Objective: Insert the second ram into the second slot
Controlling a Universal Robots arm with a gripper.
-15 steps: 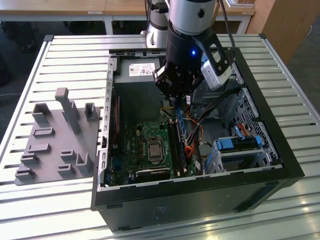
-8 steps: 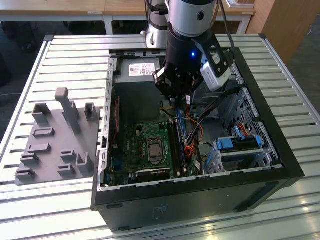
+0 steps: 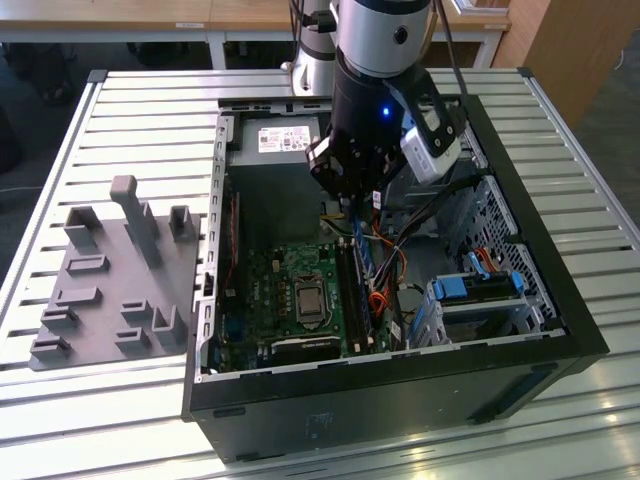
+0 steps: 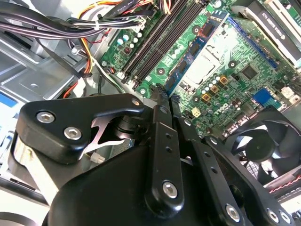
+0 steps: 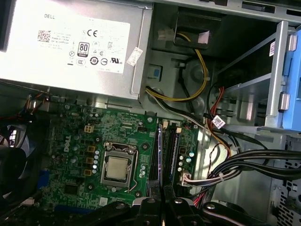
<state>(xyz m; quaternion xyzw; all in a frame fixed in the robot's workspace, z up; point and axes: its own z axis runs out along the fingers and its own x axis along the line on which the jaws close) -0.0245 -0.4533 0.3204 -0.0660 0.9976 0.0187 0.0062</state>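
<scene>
The second ram [image 4: 195, 47] is a thin blue board with dark chips. It stands on edge over the motherboard, running away from my fingertips, and in the first wrist view it is a dark narrow strip [image 5: 161, 155]. My gripper [image 4: 168, 98] [image 5: 162, 201] is shut on its near end. Black memory slots [image 4: 155, 44] [image 5: 173, 150] lie right beside and parallel to the stick. Whether the stick sits in a slot I cannot tell. In the exterior view the gripper [image 3: 350, 205] hangs inside the open computer case, over the upper end of the slots [image 3: 350, 290].
The power supply [image 5: 70, 42] is close to the far end of the slots. The processor socket [image 5: 117, 169] lies on one side, and bundled cables [image 5: 244, 169] and the drive cage [image 3: 475, 290] on the other. A case fan [image 4: 263, 141] sits nearby. A grey fixture plate [image 3: 110, 280] lies on the exterior view's left.
</scene>
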